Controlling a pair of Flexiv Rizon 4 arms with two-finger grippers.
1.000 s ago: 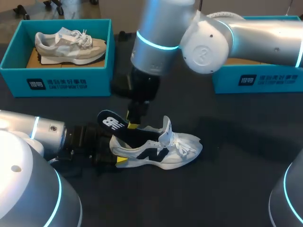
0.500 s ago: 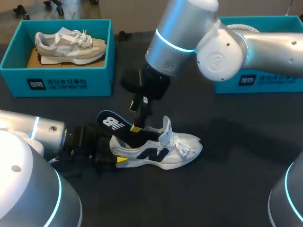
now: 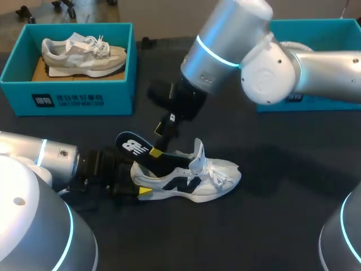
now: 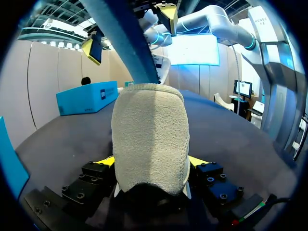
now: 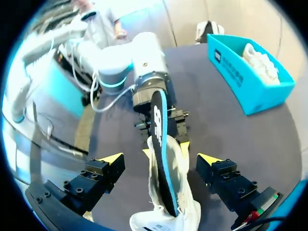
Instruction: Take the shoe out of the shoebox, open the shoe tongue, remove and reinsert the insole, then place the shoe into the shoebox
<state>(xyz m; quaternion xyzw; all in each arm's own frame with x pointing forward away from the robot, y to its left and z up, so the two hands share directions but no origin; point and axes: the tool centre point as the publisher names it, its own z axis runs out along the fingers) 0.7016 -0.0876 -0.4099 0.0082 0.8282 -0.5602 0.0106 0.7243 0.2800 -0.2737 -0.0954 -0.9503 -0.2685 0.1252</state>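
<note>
A white and grey shoe (image 3: 194, 178) stands on its sole on the dark table (image 3: 271, 214), tongue up. A dark insole (image 3: 140, 151) sticks out of its opening at a slant. My left gripper (image 3: 137, 189) is shut on the shoe's heel (image 4: 150, 134), with both fingers (image 4: 105, 161) pressed against it. My right gripper (image 3: 158, 140) hangs open just above the insole. In the right wrist view the insole (image 5: 161, 144) runs between that gripper's (image 5: 161, 158) spread fingers without touching either. The left wrist view shows the insole (image 4: 126, 41) rising from the shoe.
A teal shoebox (image 3: 67, 99) at the back left holds another pale shoe (image 3: 84, 55). A second teal shoebox (image 3: 316, 22) stands at the back right, partly hidden by my right arm (image 3: 271, 56). Bare table lies in front and to the right of the shoe.
My right gripper has opened, let go of the insole and drawn up and back to the right. The insole stays stuck in the shoe. The left arm has not moved.
</note>
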